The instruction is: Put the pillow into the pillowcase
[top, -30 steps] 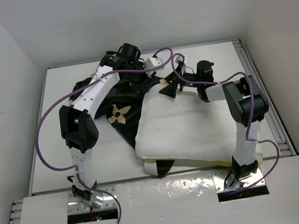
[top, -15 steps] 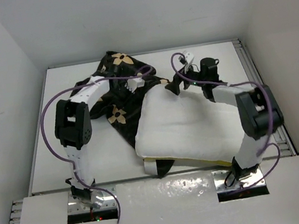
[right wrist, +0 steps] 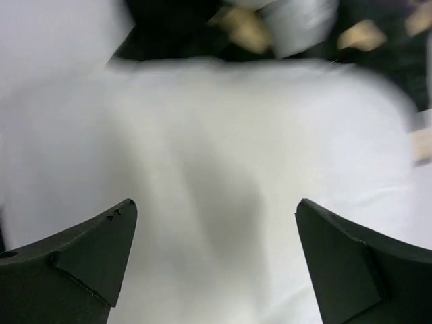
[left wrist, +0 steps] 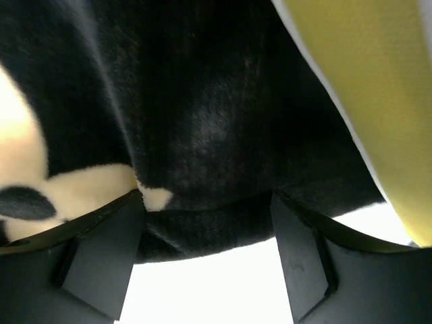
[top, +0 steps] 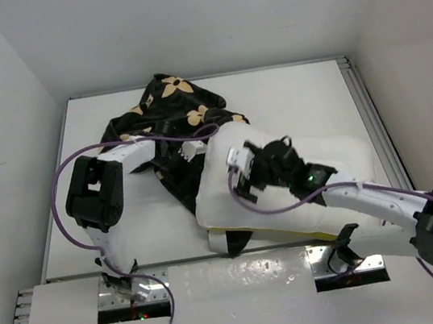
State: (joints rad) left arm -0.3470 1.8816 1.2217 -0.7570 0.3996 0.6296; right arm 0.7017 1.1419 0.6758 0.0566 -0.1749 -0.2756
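Black pillowcase (top: pixel 167 104): bunched up in a heap at the far left of the tabletop (top: pixel 304 92). One flap runs under the pillow and pokes out again at the near edge. No clear opening showing anywhere, as far as I can see.
White pillow (top: pixel 216 186): lying flat in the middle-right and basically all out in the open. Its left side sits on top of the black fabric, not inside it.
Left tool (left wrist: pixel 206 199): down at the pillowcase right by the pillow's far-left corner. Fingers are apart, with the hem of the black cloth hanging across the gap but not pinched, so I'd say it's holding nothing. The pillow's yellow edge (left wrist: pixel 358 88) is just off to the side in the wrist view.
Right tool (right wrist: pixel 216 206): reaching across over the pillow's left half, fingers spread wide, nothing between them but a view of white pillow below.
Done so far: honestly not much, going by how things lie. The case is next to and partly under the pillow, that's it.
Left to do: pretty much everything. Find the mouth of the case, hold it open, feed the pillow in, then pull the fabric over the rest.
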